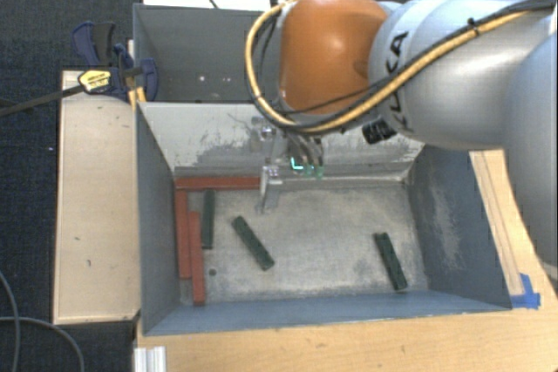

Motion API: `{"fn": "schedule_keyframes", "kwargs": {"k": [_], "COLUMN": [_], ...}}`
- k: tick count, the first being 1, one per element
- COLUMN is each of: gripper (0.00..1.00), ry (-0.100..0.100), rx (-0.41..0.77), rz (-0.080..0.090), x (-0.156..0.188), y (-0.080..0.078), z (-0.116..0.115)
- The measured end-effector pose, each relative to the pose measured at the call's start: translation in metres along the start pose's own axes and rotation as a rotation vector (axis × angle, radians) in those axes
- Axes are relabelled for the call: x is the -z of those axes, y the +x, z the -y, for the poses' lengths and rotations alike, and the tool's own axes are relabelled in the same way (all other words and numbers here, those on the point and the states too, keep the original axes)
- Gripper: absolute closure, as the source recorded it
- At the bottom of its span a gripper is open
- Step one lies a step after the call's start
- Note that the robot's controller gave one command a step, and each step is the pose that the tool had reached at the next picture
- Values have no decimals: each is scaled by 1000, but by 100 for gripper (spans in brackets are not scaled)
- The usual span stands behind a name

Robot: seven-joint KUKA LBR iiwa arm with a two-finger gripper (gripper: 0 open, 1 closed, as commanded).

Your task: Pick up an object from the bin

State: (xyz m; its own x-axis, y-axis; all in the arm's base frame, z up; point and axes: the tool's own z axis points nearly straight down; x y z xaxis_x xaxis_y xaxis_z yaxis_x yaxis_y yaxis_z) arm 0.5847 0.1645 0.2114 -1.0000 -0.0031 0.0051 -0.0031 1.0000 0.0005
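My gripper (269, 190) hangs below the orange cover at the back of the bin, a little left of its middle. It is beside the right end of a red bar (218, 182) that lies along the back wall, and I cannot tell whether it touches the bar. A dark green bar (253, 242) lies slanted on the floor just in front of the gripper. Another dark green bar (208, 219) lies to its left, pointing front to back. I see nothing held.
Two more red bars (188, 246) run along the left wall from the back corner to the front. A third dark green bar (391, 260) lies at the front right. The arm and its cables cover the bin's back right.
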Motion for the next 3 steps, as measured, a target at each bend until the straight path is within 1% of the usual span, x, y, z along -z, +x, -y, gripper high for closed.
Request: {"fn": "schedule_keyframes", "kwargs": {"k": [1,2,3], "gripper": [0,0,0], "ry": [2,5,-5], "rx": [203,149,160], "rz": [-2,8,10], "x": [-145,-141,-141], "y": [48,35,37], "z": [52,140,1]}}
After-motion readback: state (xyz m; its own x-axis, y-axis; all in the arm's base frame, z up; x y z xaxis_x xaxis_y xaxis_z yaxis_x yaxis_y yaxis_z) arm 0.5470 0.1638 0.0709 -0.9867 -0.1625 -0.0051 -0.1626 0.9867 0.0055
